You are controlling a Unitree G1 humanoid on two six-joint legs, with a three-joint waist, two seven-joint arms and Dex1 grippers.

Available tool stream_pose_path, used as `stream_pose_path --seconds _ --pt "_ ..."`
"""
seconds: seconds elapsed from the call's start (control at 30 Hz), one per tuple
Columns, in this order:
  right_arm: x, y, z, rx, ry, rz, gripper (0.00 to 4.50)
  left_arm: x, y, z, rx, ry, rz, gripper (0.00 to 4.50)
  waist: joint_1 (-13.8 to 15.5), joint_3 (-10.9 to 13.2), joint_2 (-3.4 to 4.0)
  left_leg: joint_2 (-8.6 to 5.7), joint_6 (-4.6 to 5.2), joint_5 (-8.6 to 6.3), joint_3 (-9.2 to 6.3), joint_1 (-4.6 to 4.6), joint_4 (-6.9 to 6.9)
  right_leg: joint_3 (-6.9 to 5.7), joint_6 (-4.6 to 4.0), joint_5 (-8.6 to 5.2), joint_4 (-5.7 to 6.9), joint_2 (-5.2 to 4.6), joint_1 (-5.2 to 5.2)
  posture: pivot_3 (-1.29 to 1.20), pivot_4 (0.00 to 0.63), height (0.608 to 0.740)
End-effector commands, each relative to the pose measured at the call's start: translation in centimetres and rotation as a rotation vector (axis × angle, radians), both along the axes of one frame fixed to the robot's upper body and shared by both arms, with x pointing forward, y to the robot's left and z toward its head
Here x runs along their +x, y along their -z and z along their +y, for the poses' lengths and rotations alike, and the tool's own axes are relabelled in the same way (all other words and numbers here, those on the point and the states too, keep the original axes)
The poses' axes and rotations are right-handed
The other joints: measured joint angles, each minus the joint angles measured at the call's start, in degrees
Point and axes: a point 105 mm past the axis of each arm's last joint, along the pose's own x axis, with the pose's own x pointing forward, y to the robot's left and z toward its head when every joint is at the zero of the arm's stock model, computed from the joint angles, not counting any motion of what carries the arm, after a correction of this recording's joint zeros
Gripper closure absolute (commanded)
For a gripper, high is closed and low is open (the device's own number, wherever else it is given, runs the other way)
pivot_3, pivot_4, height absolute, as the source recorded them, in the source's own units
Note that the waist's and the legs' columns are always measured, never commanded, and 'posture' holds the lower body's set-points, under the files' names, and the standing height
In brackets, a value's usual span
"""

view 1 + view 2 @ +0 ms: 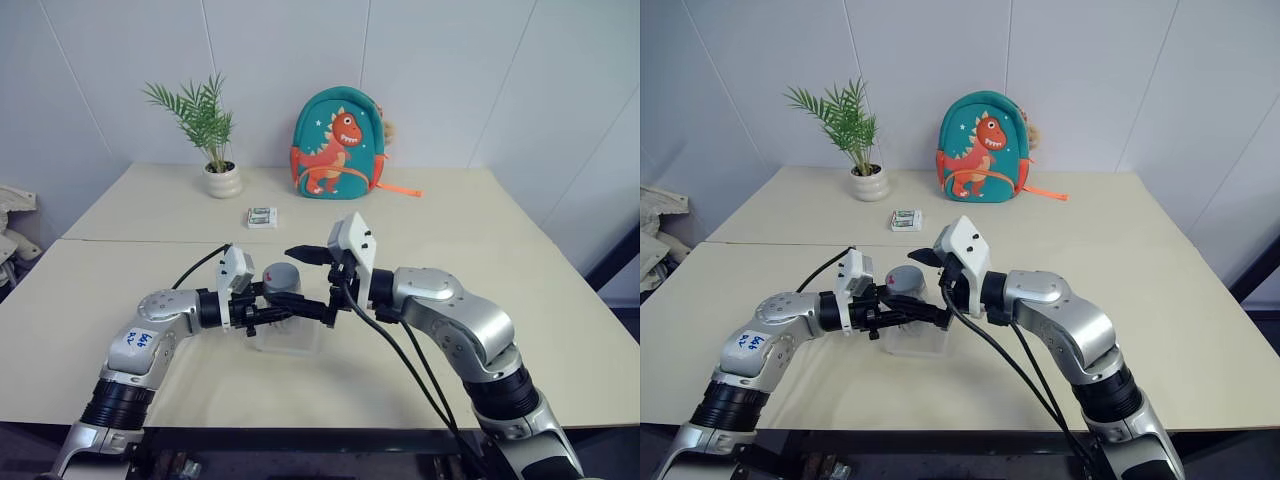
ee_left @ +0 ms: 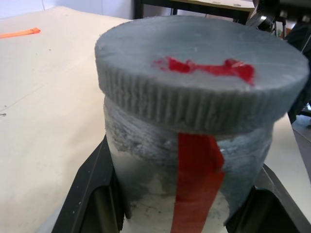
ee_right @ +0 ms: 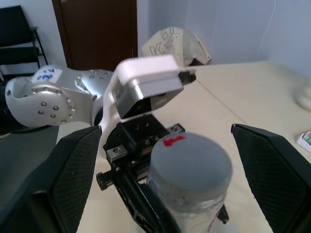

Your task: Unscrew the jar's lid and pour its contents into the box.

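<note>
Your left gripper (image 1: pixel 285 306) jaws clamp jar (image 2: pixel 194 160), lid (image 3: pixel 189 158) on, above box (image 1: pixel 290 338). Your right gripper (image 3: pixel 165 145) jaws wide, empty, flanking lid. Counter (image 1: pixel 520 250) right side open.

- The right gripper (image 3: pixel 167 160) has its two black fingers (image 3: pixel 73 170) spread wide apart, one rising at each side of the view.
- Between them stands the jar (image 3: pixel 187 191), upright, with none of the right fingers touching it.
- The lid (image 3: pixel 190 162) sits on the jar, grey and round, with a small red mark near its edge.
- The left gripper (image 3: pixel 146 194) clamps the jar low on its body from behind.
- Its white camera block (image 3: pixel 146 85) rises above the lid, with the silver left arm (image 3: pixel 53 99) behind.
- The cream table (image 3: pixel 243 97) stretches beyond.
- A dark brown door (image 3: pixel 97 29) and a black chair (image 3: pixel 19 43) stand behind the arm.
- A small white-and-green packet (image 3: pixel 305 141) lies at the table's edge of the view.
</note>
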Motion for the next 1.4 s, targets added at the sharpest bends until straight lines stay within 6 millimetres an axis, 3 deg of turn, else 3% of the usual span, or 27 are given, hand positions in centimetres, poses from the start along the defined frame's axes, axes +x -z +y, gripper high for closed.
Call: stream_pose_path --seconds 0.03,0.53,0.63,0.77,0.97,1.4 --pt "0.3 -1.1 0.3 0.008 0.022 -0.052 0.00 -0.1 -1.2 -0.5 -0.008 0.024 -0.062 2.51 -0.02 0.00 0.00 0.00 0.00 0.00 0.00 0.00 0.00 0.00 0.00 0.00 0.00 0.00 0.00 0.00 0.150 0.740" --pt "1.5 -0.3 0.6 0.000 0.032 -0.004 0.00 -0.2 -1.1 -0.8 -0.020 0.019 -0.066 2.51 -0.07 0.00 0.00 0.01 0.00 0.00 0.00 0.00 -0.01 0.00 0.00 0.00 0.02 0.00 -0.01 0.00 0.150 0.740" --pt "1.7 -0.2 0.5 0.000 0.034 0.002 0.58 -0.3 -1.1 -0.9 -0.022 0.021 -0.067 2.51 -0.07 0.00 0.00 0.01 0.00 0.00 0.00 0.00 -0.01 0.00 0.00 0.00 0.03 0.00 -0.01 0.00 0.150 0.740" --pt "1.8 -0.1 0.5 -0.003 0.032 0.005 1.92 -0.3 -1.1 -0.9 -0.023 0.022 -0.068 2.51 -0.06 0.00 0.00 0.01 0.00 0.00 0.00 0.01 -0.01 0.00 0.00 0.00 0.03 0.01 -0.01 0.00 0.150 0.740" --pt "2.1 -0.5 0.3 0.009 0.031 0.007 1.95 -0.3 -1.2 -0.9 -0.023 0.025 -0.071 2.51 -0.08 0.00 0.00 0.01 0.00 0.00 0.00 0.00 -0.01 0.00 0.00 0.00 0.03 0.00 -0.01 0.00 0.150 0.740" --pt "-0.3 -1.3 -1.0 -0.048 -0.339 0.005 1.95 -1.6 -1.3 -1.9 -0.004 0.128 -0.068 2.51 -0.08 0.01 0.01 0.01 0.01 0.00 0.00 0.00 -0.01 -0.01 0.01 0.00 0.02 0.01 -0.01 0.00 0.150 0.740"
